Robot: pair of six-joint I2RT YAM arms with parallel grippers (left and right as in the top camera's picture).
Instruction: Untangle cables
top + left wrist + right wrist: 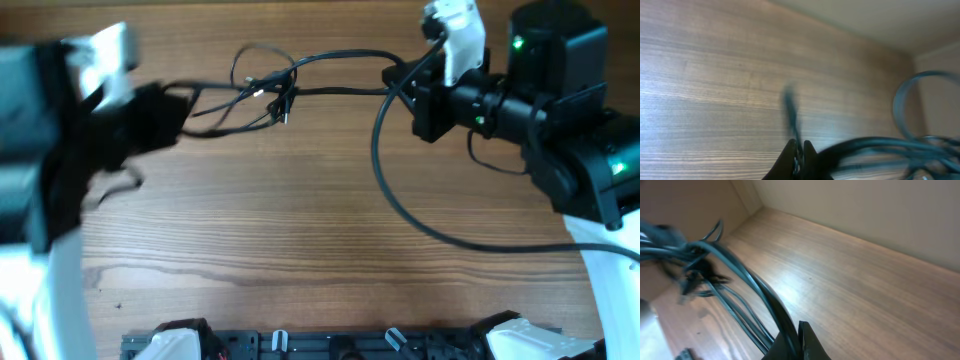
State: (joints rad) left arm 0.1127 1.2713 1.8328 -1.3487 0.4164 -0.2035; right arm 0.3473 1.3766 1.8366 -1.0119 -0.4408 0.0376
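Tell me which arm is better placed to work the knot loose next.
Left, probably. The left gripper is shut on a thin strand close to the knot; the right gripper pinches the thick cable farther off, so it suits anchoring.

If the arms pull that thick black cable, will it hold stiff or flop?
Probably floppy: the thick black cable bends in the air between the two grippers. It will likely snag rather than slide free, since it runs into the knot of thinner cables.
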